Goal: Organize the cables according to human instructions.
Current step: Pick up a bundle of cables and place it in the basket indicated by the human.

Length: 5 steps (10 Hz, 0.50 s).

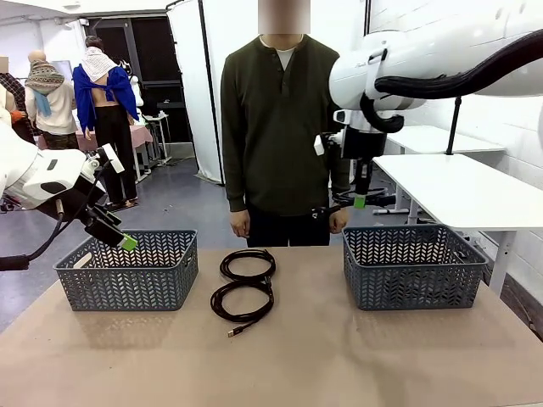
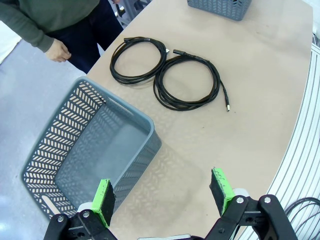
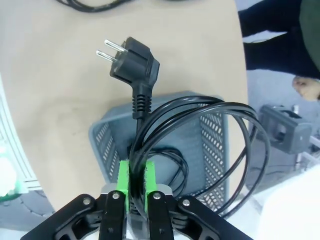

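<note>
Noting, closest to the lens in the right wrist view, the right claw clamped narrow on the held cable, with its green pads squeezing several black strands together. Seeing the cord's loops fanning out past the pads and its two-pin plug sticking out beyond them. Finding the right basket directly under this claw, standing on the bench. Spotting a smaller dark loop down inside that basket; not managing to tell whether it belongs to the same cord.

Checking against the front view: placing the right claw high above the right basket, fingers pointing down, in front of the person.

Recording the left claw spread wide and gripping nothing. Placing it over one end of the left basket, clear of the rim.

Locating two more cables lying flat on the bench between the baskets: the far coil, nearer the person, and the near coil touching it. Noting the near coil's small plug end trailing loose toward the robot's side.

Logging the person standing at the far edge of the bench, both hands hanging low and well apart from the coils.
</note>
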Available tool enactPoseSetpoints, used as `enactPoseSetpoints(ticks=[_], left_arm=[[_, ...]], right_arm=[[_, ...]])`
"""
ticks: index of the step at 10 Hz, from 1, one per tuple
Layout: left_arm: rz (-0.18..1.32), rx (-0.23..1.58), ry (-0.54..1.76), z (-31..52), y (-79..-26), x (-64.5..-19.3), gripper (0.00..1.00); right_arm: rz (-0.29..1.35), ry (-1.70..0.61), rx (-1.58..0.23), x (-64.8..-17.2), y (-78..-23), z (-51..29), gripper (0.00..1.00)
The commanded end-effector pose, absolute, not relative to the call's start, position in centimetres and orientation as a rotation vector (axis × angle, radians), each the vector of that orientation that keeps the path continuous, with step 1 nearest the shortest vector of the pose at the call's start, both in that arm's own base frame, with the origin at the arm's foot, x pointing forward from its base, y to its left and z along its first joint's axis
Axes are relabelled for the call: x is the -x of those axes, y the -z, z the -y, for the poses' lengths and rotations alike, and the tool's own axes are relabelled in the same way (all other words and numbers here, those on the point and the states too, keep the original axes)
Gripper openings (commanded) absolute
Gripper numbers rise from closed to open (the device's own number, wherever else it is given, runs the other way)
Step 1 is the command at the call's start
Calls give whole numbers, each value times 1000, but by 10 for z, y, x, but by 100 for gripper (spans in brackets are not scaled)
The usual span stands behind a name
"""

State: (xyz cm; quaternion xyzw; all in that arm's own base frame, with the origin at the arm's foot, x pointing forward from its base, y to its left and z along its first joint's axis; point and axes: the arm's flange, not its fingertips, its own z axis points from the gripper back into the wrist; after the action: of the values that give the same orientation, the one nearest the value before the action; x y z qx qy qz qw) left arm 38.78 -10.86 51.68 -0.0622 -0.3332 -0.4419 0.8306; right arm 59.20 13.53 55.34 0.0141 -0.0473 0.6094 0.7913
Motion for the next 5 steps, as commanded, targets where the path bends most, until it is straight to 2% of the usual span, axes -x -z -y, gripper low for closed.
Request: enactPoseSetpoints(ticks=[1, 5], left_arm=[[710, 144, 945, 106, -515, -389, 100], [710, 144, 945, 106, -515, -389, 100]], right_arm=[[126, -1323, -68, -581, -547, -109, 0], [127, -1397, -31, -575, -540, -67, 0]])
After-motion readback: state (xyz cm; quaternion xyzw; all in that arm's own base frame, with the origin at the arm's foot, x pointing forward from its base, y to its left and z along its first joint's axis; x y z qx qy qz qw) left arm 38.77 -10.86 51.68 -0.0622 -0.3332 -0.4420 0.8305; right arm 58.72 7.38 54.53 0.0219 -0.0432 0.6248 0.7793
